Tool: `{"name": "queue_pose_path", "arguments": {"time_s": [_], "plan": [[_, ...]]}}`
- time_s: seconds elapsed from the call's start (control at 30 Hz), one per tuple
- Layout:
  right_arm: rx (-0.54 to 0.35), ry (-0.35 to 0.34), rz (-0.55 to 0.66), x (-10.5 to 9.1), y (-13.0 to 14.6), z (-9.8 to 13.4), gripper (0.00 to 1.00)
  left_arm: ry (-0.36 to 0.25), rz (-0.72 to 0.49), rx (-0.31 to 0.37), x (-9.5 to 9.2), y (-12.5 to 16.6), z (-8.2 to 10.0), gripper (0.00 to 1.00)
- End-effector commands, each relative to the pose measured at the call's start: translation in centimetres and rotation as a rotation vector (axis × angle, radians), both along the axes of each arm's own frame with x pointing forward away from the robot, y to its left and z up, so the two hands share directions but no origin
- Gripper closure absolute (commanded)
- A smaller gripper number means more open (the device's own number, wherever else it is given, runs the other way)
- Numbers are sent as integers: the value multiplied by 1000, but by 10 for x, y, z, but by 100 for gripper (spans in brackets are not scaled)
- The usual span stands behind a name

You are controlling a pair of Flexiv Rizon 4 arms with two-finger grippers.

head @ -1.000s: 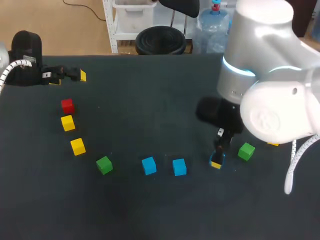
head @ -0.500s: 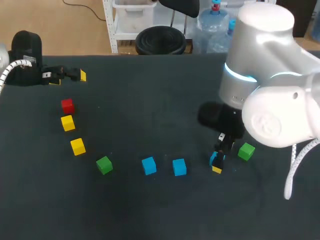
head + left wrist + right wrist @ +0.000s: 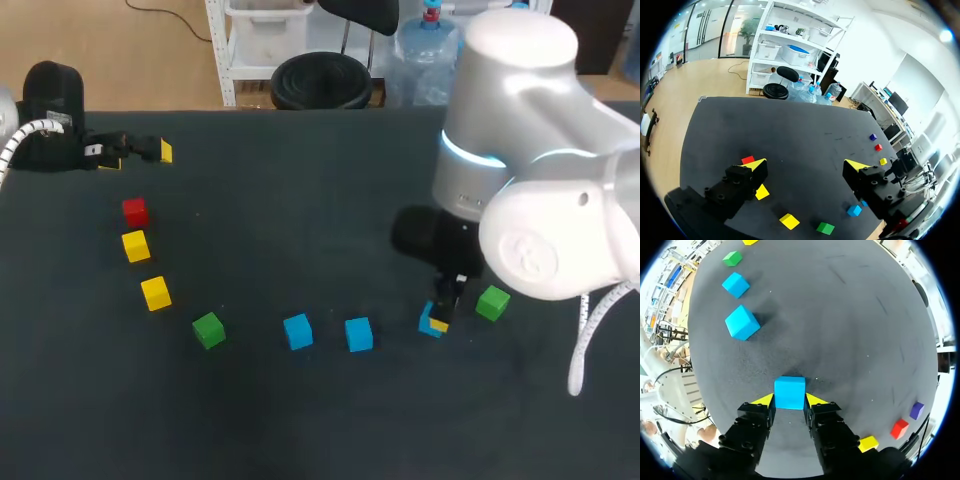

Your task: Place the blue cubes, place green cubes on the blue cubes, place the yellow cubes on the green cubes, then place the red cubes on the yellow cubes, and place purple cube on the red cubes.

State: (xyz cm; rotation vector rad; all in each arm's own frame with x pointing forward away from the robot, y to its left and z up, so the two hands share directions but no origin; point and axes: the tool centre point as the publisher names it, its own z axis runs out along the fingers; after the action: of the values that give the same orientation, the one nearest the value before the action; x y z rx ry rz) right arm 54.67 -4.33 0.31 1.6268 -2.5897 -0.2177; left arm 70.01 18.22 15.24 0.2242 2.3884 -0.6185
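Right jaws have shifted a little, clamped on a blue cube [image 3: 789, 392]; left jaws sit apart. If the grip slips, the cube could tumble away.

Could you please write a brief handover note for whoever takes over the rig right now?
Left gripper: open, empty, at the table's far left.
Right gripper: shut on one blue cube, beside the right green cube.
Loose on the table: two blue cubes, left green cube, two yellow cubes, red cube. A third yellow cube, second red cube and purple cube lie beside the right gripper.
Done: nothing stacked yet.
Left: all five layers.
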Motion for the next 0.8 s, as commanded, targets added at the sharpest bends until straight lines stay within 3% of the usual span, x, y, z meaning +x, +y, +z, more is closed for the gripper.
{"name": "queue_pose_path", "arguments": {"time_s": [0.03,0.23,0.43,0.53,0.8], "plan": [[4,-11,13,-1,1,-1,100,-7,-6,-10,0,2,-2,0],[-5,-63,77,9,-1,5,100,-7,-6,-10,0,2,-2,0],[12,-126,168,46,-17,24,100,-7,-6,-10,0,2,-2,0],[19,-144,283,58,-20,33,100,-7,-6,-10,0,2,-2,0],[60,-121,445,77,-11,41,100,-7,-6,-10,0,2,-2,0]]}}
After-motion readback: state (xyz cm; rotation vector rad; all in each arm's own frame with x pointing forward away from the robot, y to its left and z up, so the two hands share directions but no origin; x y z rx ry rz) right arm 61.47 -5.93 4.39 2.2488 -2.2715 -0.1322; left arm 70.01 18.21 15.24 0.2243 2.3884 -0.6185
